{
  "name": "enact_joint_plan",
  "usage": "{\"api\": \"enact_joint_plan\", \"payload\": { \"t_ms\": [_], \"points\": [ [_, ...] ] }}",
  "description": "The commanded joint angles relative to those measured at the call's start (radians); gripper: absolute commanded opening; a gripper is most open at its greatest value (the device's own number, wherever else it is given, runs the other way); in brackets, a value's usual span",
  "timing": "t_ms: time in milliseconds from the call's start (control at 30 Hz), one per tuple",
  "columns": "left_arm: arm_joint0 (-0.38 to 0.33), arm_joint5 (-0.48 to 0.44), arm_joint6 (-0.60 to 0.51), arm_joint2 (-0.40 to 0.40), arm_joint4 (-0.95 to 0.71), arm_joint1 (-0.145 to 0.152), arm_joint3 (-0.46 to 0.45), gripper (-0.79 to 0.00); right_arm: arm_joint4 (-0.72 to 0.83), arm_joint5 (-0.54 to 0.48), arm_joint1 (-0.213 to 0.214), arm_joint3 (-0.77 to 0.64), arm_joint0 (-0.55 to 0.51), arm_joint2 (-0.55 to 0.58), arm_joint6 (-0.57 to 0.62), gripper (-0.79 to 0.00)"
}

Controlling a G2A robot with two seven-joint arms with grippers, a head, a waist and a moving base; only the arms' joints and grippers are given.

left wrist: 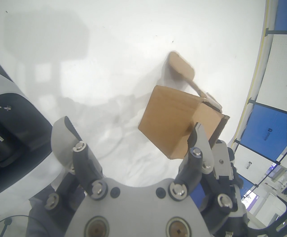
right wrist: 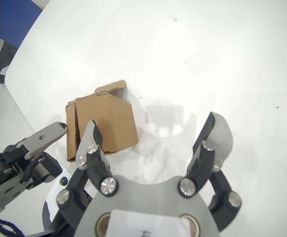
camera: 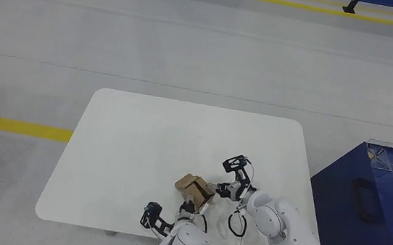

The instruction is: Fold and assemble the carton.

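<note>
Top view gives you the carton (camera: 195, 189) standing on the white table (camera: 143, 138), near the table's front edge and somewhat to the right, with both arms at it from the robot's side; a blue cabinet (camera: 376, 209) stands off the table's right end.

You can see that the carton is brown cardboard, partly folded into a box shape; one rounded flap (left wrist: 180, 65) sticks out from its far side and lies toward the tabletop; the side toward the robot shows loose panel edges with a dark gap between them.

Left wrist view shows you the left gripper (left wrist: 131, 125) with its fingers spread wide and nothing between them; one fingertip (left wrist: 197, 132) lies over the carton's near corner, the other over bare table; you cannot tell whether that fingertip touches the cardboard. Just beside it sits a finger of the other arm's gripper.

Right wrist view shows you the right gripper (right wrist: 151, 119) spread wide as well, pinching nothing; one finger (right wrist: 93, 132) overlaps the carton's upper face and casts a shadow on it, the other hangs over bare table, apart from the carton; contact is again unclear. In the same view a finger of the left gripper has its tip right at the carton's open edge.
</note>
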Motion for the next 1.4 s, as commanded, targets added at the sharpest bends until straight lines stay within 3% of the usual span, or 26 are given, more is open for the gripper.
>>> {"api": "enact_joint_plan", "payload": {
  "t_ms": [0, 133, 400, 567, 767, 1000, 1100, 1367],
  "points": [
    [0.01, -0.022, 0.022, 0.004, -0.016, 0.005, -0.034, 0.0, 0.008, 0.002, 0.0, 0.0, 0.0, 0.007, 0.001, 0.0],
    [0.037, -0.108, 0.063, 0.027, -0.029, 0.026, -0.136, 0.0, 0.061, -0.007, 0.003, -0.013, -0.013, 0.038, 0.002, 0.0],
    [0.039, -0.129, 0.055, 0.022, -0.036, 0.029, -0.147, 0.0, 0.121, -0.007, 0.006, -0.024, -0.021, 0.064, 0.047, 0.0],
    [0.042, -0.276, -0.11, -0.133, -0.1, 0.044, -0.155, 0.0, 0.178, -0.039, 0.011, -0.048, -0.058, 0.107, 0.002, 0.0],
    [0.09, -0.493, -0.39, -0.233, -0.041, 0.077, -0.137, 0.0, 0.201, -0.069, 0.013, -0.05, -0.077, 0.106, 0.011, 0.0],
    [0.09, -0.493, -0.39, -0.233, -0.041, 0.077, -0.137, 0.0, 0.127, -0.029, 0.006, -0.033, -0.055, 0.044, 0.004, 0.0],
    [0.076, -0.54, -0.313, -0.244, 0.045, 0.078, -0.084, 0.0, 0.089, -0.005, 0.001, -0.026, -0.052, 0.018, -0.02, 0.0],
    [0.043, -0.657, -0.36, -0.264, 0.026, 0.073, 0.043, 0.0, 0.031, 0.035, -0.008, 0.002, -0.041, -0.026, -0.059, 0.0]
  ]
}}
